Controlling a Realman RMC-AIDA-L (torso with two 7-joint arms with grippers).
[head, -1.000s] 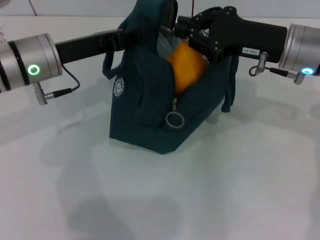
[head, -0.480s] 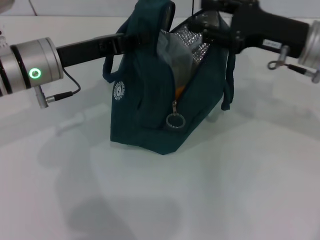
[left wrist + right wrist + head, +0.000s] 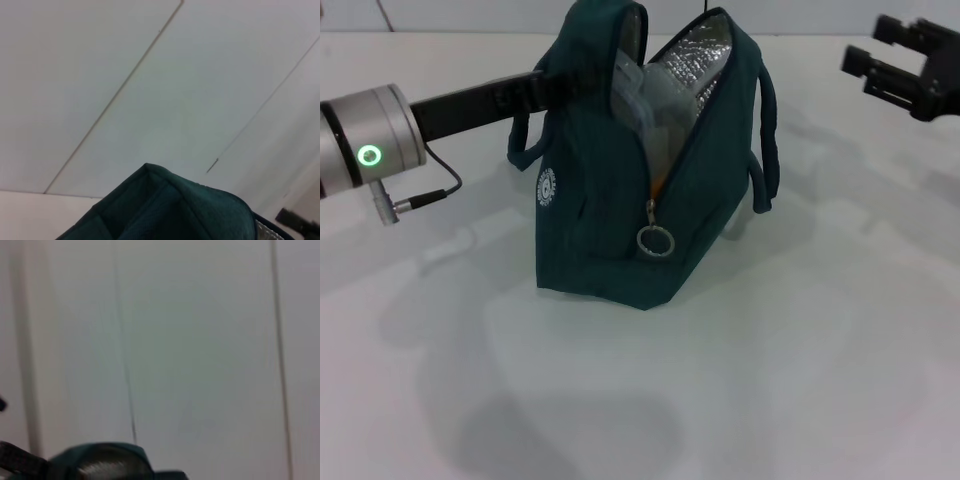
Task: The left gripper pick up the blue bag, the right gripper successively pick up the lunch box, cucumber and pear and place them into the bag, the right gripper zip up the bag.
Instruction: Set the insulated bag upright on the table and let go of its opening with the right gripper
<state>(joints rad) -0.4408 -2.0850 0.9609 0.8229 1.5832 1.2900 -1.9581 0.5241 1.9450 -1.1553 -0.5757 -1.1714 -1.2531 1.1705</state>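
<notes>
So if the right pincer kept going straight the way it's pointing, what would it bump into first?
Probably the open top of the blue bag. The right pincer is open and points toward it, though depth is hard to judge.

L gripper's tips in front of the blue bag (image 3: 620,200); pear (image 3: 660,187) only an orange sliver at the bag's zip; lunch box (image 3: 640,90) half buried inside; right gripper (image 3: 880,62) cut by frame edge.
</notes>
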